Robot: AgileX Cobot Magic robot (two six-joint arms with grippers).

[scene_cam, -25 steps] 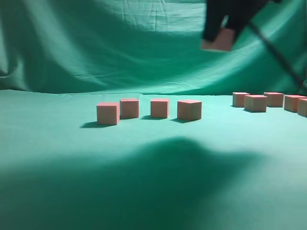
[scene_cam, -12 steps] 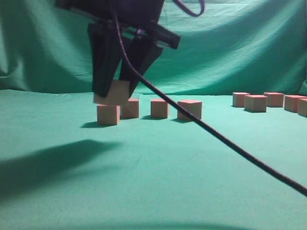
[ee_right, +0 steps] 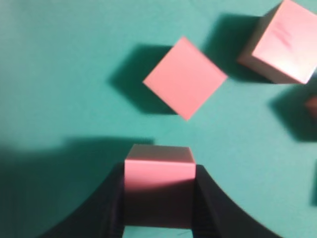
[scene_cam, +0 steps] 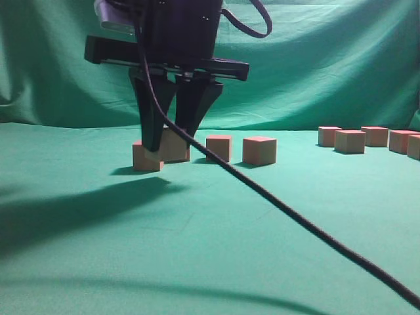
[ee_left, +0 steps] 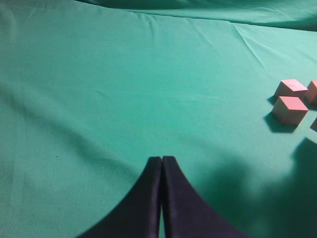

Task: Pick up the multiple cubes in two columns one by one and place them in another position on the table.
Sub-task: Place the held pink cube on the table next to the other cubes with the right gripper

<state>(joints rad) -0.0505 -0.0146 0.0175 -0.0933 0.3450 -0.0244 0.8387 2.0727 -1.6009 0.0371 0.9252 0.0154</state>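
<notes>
The right gripper was clamped on one of the cubes, the held cube, with a dark finger pressed flat against each of its side faces. In the exterior view that same gripper hung low at the left end of the near row, and the held cube looked close to the table, though whether it touched the cloth could not be told. The main hazard was crowding: the wrist view showed a neighbouring cube lying just beyond the held one, turned at an angle, with another cube further to the right. If the fingers spread wide on release, or the arm drifted forward, a fingertip could nudge the angled neighbour and spoil the spacing. In the exterior view a cube sat right beside the left finger, so it could be knocked as well. The dark cable trailed across the near cloth to the right, and a sweep of the arm might drag it into the cubes at centre. Letting go before the cube met the cloth might also let it tumble. The left gripper hovered over bare cloth with its fingers pressed together on nothing, well clear of the four cubes at the right. The far-right group stood well apart.
</notes>
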